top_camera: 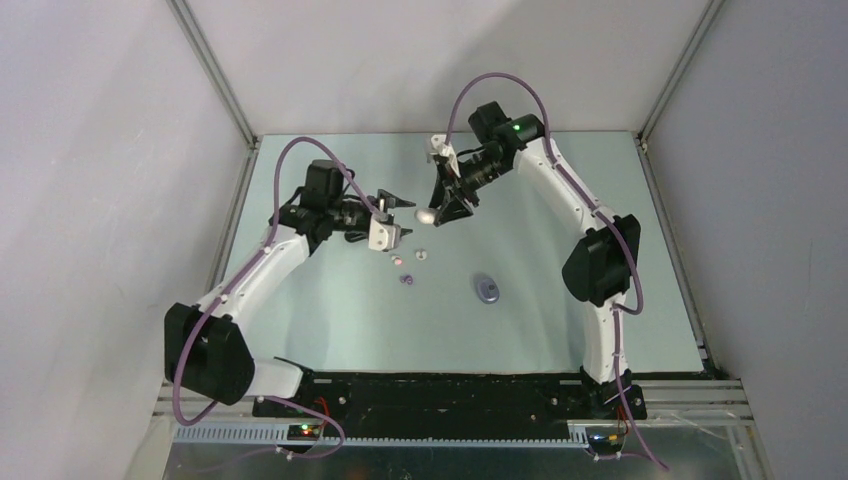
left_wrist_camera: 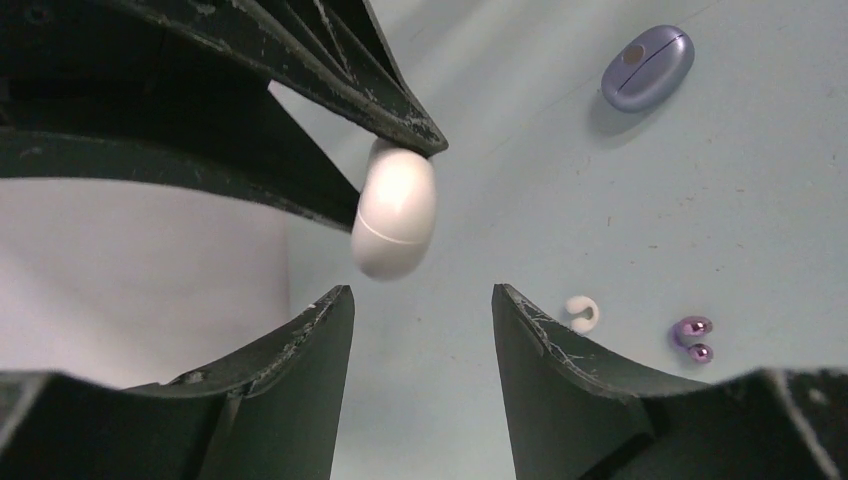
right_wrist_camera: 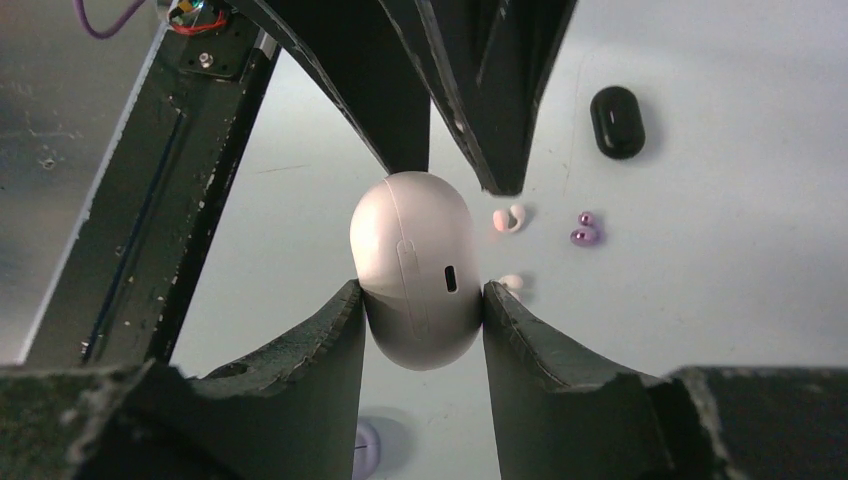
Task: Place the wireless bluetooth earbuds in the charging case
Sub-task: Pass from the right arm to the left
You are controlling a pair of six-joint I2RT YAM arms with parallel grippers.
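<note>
Above the table point(top_camera: 330, 320), the right gripper point(right_wrist_camera: 420, 290) pinches the white case point(right_wrist_camera: 412, 270) between both fingers. The left gripper point(left_wrist_camera: 422, 292) stands spread and empty, its tips just beside that case. The purple case point(left_wrist_camera: 648, 67) and black case point(right_wrist_camera: 617, 121) lie well apart on the surface (both look closed). The white buds point(right_wrist_camera: 508, 218) and purple buds point(right_wrist_camera: 583, 232) lie loose on the table, near each other, outside every case.

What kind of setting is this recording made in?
Probably a lab robot test cell, not a home: plain white walls on aluminium framing enclose a pale tabletop, with the left arm and right arm bolted to a black base plate.
</note>
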